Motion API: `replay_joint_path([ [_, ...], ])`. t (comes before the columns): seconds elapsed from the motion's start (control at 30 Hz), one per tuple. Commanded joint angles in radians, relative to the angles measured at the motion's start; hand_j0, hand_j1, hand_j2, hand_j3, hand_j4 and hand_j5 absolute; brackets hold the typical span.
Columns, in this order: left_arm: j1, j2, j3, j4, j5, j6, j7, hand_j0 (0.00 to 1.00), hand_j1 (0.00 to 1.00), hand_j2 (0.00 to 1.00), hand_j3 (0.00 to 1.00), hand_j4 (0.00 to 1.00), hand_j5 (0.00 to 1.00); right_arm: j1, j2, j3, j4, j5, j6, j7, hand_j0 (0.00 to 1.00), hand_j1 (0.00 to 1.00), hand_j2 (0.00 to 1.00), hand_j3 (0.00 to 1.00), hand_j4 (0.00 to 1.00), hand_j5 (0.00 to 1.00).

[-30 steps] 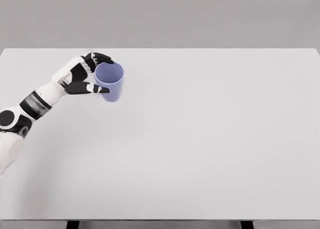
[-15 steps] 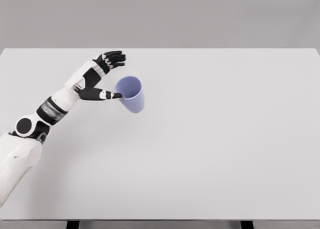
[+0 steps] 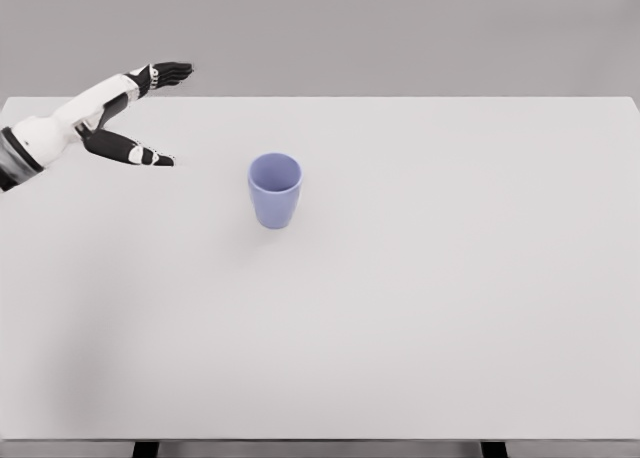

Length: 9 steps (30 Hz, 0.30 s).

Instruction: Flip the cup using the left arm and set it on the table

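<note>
One table [image 3: 450, 308] lies before me, bare grey so the cup [image 3: 275, 189] can stand mouth-up left of its middle, apart from everything. My left hand [image 3: 135, 113] hovers well to its left, thumb and fingers spread, holding nothing.

Left arm [image 3: 40, 133] cut off by picture's edge at 9 o'clock; elbow, shoulder out of sight. Table [image 3: 420, 308] legs cropped at 6 o'clock, only two dark stubs visible. Cup [image 3: 274, 189] base, far outer wall hidden behind own body.
</note>
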Motion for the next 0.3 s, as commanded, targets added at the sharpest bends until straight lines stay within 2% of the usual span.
replay_joint_path([
  [0.0, -0.006, 0.117, 0.001, 0.006, -0.255, -0.003, 0.000, 1.00, 1.00, 1.00, 1.00, 1.00, 1.00, 0.000, 0.000, 0.000, 0.000, 0.000, 0.000, 0.000, 1.00, 1.00, 1.00, 1.00, 1.00, 1.00],
  [0.03, -0.012, 0.116, 0.001, 0.003, -0.382, -0.005, 0.000, 1.00, 1.00, 1.00, 1.00, 1.00, 1.00, 0.000, 0.000, 0.000, 0.000, 0.000, 0.000, 0.000, 1.00, 1.00, 1.00, 1.00, 1.00, 1.00],
  [0.1, -0.014, 0.103, -0.008, -0.004, -0.525, -0.031, 0.000, 1.00, 1.00, 1.00, 1.00, 1.00, 1.00, 0.000, 0.000, 0.000, 0.000, 0.000, 0.000, 0.000, 1.00, 1.00, 1.00, 1.00, 1.00, 1.00],
  [0.17, -0.014, 0.103, -0.016, -0.004, -0.562, -0.031, 0.000, 1.00, 1.00, 1.00, 1.00, 1.00, 1.00, 0.000, 0.000, 0.000, 0.000, 0.000, 0.000, 0.000, 1.00, 1.00, 1.00, 1.00, 1.00, 1.00],
  [0.27, -0.014, 0.103, -0.014, -0.003, -0.564, -0.031, 0.000, 1.00, 1.00, 1.00, 1.00, 1.00, 1.00, 0.000, 0.000, 0.000, 0.000, 0.000, 0.000, 0.000, 1.00, 1.00, 1.00, 1.00, 1.00, 1.00],
])
